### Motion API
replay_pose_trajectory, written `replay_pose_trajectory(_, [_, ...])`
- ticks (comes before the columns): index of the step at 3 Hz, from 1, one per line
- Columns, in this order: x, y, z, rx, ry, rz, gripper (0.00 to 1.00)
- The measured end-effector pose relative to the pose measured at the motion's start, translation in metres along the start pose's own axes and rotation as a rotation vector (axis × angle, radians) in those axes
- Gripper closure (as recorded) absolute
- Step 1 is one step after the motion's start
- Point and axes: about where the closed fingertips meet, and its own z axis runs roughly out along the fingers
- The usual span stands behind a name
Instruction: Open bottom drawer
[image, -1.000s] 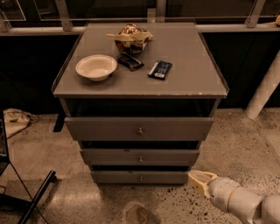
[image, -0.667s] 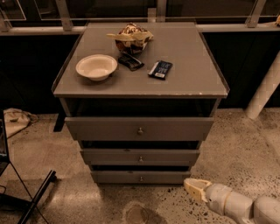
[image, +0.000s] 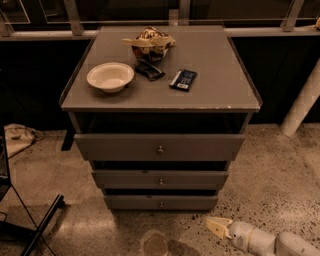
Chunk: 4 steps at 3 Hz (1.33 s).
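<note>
We see the gripper (image: 218, 227) low at the near right, just above the floor (image: 280, 170); over the last second it drifts left and nearer, towards the cabinet's (image: 210, 95) foot; it is pressed together; the bottom drawer (image: 135, 202), lowest of three grey fronts, sits shut, its knob (image: 161, 204) untouched; we judge the reach under way, the pull not begun.
</note>
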Motion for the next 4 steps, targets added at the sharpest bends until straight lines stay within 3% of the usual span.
replay_pose_trajectory(1, [0.027,-0.024,0.023,-0.016,0.014,0.063,1.00])
replay_pose_trajectory(2, [0.028,-0.025,0.026,-0.014,0.006,0.065,1.00])
replay_pose_trajectory(3, [0.036,-0.050,0.043,0.009,-0.049,0.081,1.00])
replay_pose_trajectory(4, [0.044,-0.101,0.075,0.070,-0.144,0.108,1.00])
